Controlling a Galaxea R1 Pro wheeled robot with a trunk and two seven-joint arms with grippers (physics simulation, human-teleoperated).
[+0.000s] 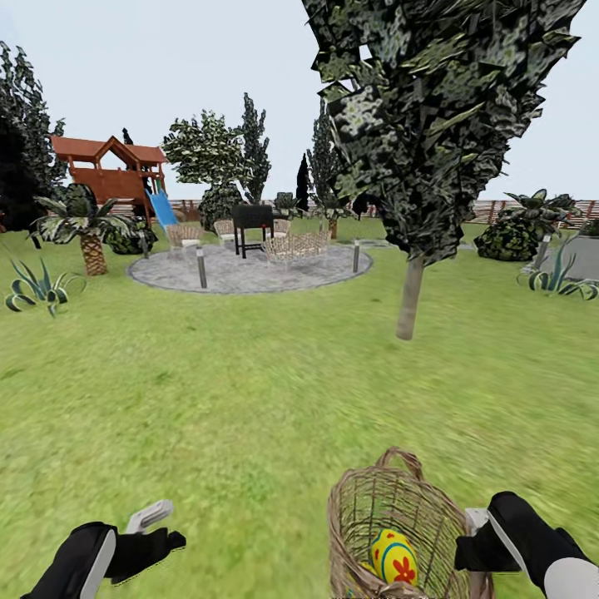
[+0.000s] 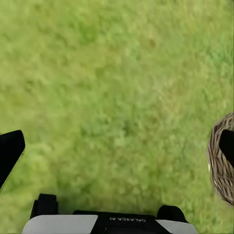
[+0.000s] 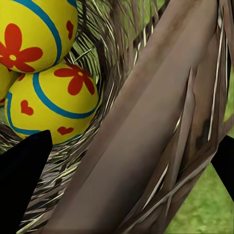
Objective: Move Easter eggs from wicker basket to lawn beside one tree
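Low at the robot's right, the tan open-weave wicker basket (image 1: 398, 532) has its rim pinched between the fingers of the right gripper (image 3: 122, 161), with yellow flower-marked Easter eggs (image 3: 51, 100) nested inside; keep it level so none roll out (at least two show). The left gripper (image 2: 114, 146) hangs spread and empty over mottled green lawn (image 1: 249, 391). Ahead stands the thin grey-trunked tree (image 1: 409, 299), grass between unobstructed.

Open lawn (image 1: 249, 391) runs clear from 9 to 1 o'clock, offering free passage. The tree (image 1: 409, 299) trunk stands at 1 o'clock, its crown overhanging. The wicker basket (image 1: 399, 532) blocks the near ground at 1 o'clock, its rim between the right gripper (image 1: 476, 532) fingers.
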